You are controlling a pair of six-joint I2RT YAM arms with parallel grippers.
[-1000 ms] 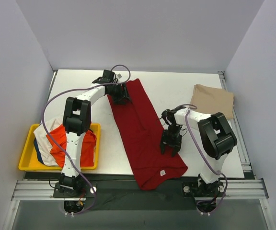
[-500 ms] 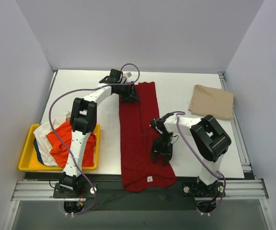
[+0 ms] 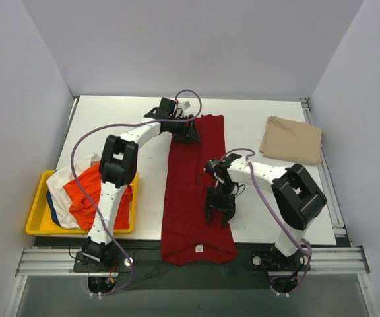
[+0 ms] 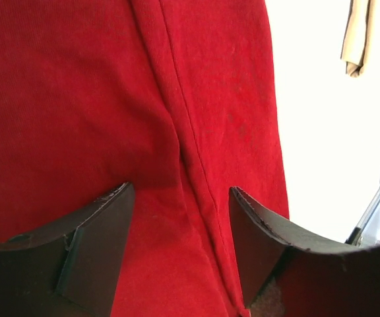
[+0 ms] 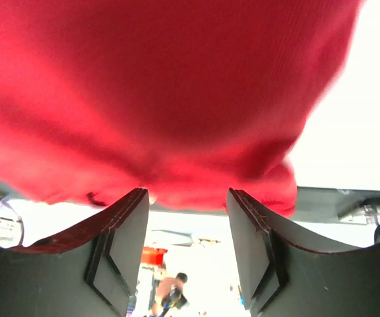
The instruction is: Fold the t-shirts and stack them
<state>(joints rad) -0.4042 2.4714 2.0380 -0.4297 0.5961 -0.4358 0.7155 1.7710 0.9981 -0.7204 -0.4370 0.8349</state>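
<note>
The large dark red t-shirt [image 3: 190, 191] lies as a long narrow strip from the table's far middle to its near edge, where its collar end hangs over. My left gripper [image 3: 189, 132] sits on its far end, jaws apart, straddling a ridge of the red cloth [image 4: 78, 99]; the left gripper [image 4: 180, 191] is open. My right gripper [image 3: 218, 214] is at the strip's right edge near the front, and the right gripper [image 5: 187, 195] is open with nothing between its jaws; red cloth [image 5: 177, 79] lies just beyond them. A folded tan t-shirt [image 3: 292, 140] lies at the far right.
A yellow tray [image 3: 38, 231] at the near left holds orange [image 3: 88, 195], white [image 3: 61, 181] and blue [image 3: 53, 214] t-shirts in a heap. The tan shirt's edge shows in the left wrist view [image 4: 358, 33]. Grey walls surround the table; a metal rail runs along its near edge.
The red shirt has swung from a diagonal to nearly straight front-to-back. My left gripper moved right along the far end; my right gripper moved left and nearer the front edge.
</note>
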